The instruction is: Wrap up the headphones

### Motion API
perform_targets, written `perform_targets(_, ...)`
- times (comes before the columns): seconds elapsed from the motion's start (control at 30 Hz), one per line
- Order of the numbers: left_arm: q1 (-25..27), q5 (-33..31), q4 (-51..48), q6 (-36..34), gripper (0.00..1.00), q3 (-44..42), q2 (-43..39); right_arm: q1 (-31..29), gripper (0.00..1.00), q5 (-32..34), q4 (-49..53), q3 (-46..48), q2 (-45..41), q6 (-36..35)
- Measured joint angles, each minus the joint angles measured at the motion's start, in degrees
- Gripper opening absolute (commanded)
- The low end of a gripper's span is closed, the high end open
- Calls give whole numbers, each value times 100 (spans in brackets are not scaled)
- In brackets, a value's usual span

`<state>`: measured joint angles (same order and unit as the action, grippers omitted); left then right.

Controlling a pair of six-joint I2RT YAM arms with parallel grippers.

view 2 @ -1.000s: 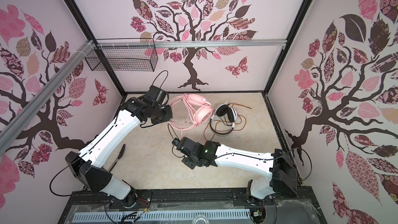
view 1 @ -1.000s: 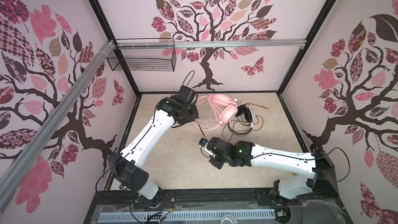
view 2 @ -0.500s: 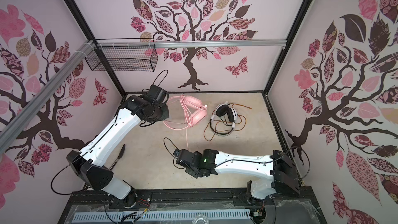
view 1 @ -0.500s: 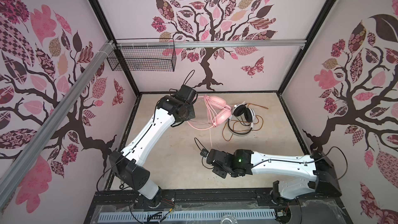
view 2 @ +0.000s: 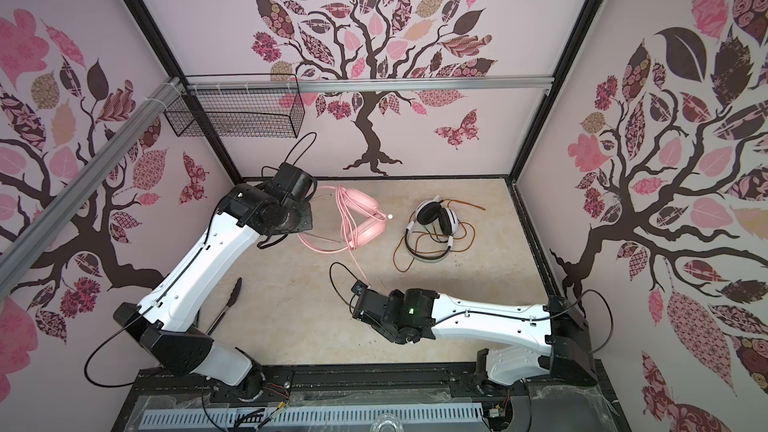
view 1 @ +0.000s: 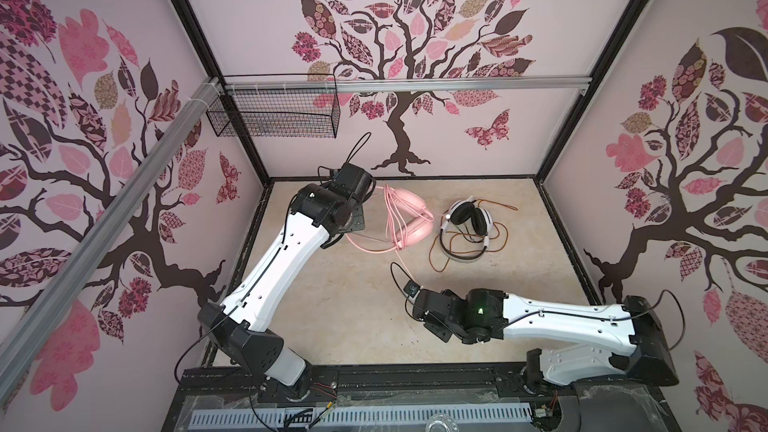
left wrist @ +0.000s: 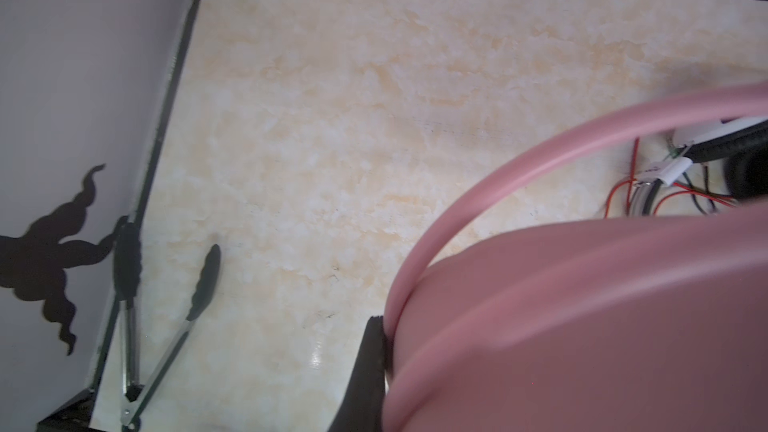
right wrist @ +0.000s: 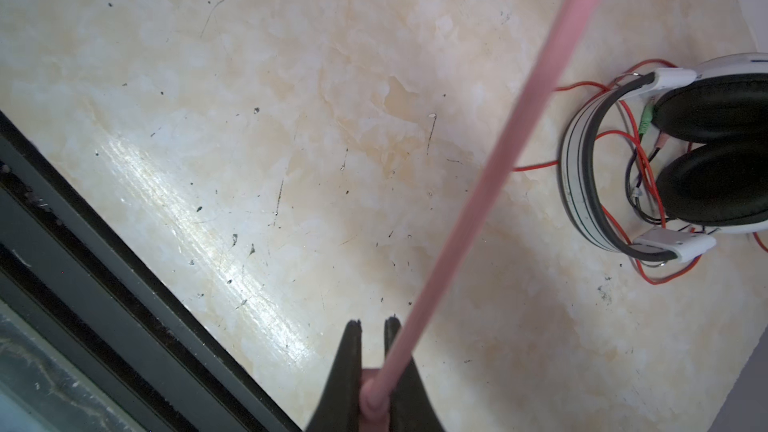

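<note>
Cable-winding step, judged. Left claw (left wrist: 381, 336) is pressed onto the pale pink plastic over-ear headset (view 1: 412, 227). Right claw (right wrist: 372, 327) pinches the taut pink cable (right wrist: 500, 160) at its end, headset well ahead. Next: loop cable around headset under tension.

Tongs (left wrist: 204, 280) on table (view 1: 353, 305) nr wall; wire basket (view 1: 274, 116) on rail.

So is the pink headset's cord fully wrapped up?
Partly: several loops circle the pink headset, but a stretch of pink cord runs taut to the right hand, which pinches it.

No legible text or labels anywhere.
</note>
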<state>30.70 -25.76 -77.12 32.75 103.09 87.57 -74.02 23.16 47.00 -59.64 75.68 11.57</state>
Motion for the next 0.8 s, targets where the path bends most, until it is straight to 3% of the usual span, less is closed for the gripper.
perform_targets(0.23,50,-1130,-293,0,0,0,-17,-4,3,46,278,-1165,55,-485)
perform_targets(0.47,356,-1980,-472,-15,0,-216,-35,46,1,387,433,-2756,1001,-1432)
perform_targets(0.63,411,-2002,-472,-9,0,-1099,-140,293,2,533,459,-3154,1388,-2015)
perform_targets(0.8,446,-1499,-393,-114,0,-1856,-511,485,6,579,328,-3189,1416,-2557)
